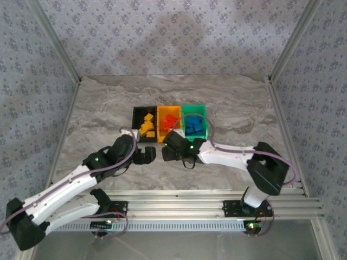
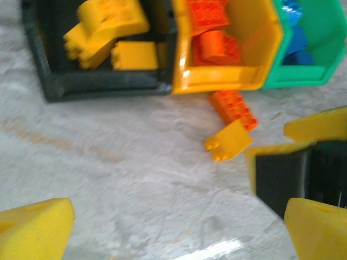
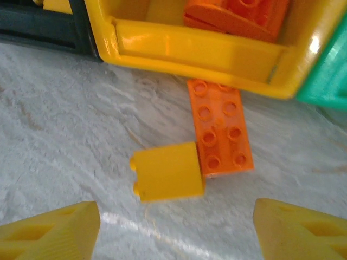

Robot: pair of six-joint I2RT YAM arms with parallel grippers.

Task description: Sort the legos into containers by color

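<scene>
The containers stand in a joined row: a black bin [image 1: 136, 114] holding yellow legos [image 2: 105, 27], a yellow-orange bin [image 2: 222, 78] holding orange-red legos [image 2: 214, 46], and a green bin [image 2: 295, 77] holding blue legos [image 1: 194, 127]. On the table just in front of the yellow-orange bin lie a loose orange-red brick [image 3: 219, 127] and a yellow brick [image 3: 168, 171], touching each other. My right gripper [image 3: 176, 233] hovers open over these two, nothing between its fingers. My left gripper [image 2: 179, 233] is open above bare table, in front of the black bin.
The marble table top [image 1: 108, 108] has free room left, right and behind the bins. In the left wrist view the right gripper's fingers [image 2: 317, 125] come in close from the right. A metal rail [image 1: 217, 203] runs along the near edge.
</scene>
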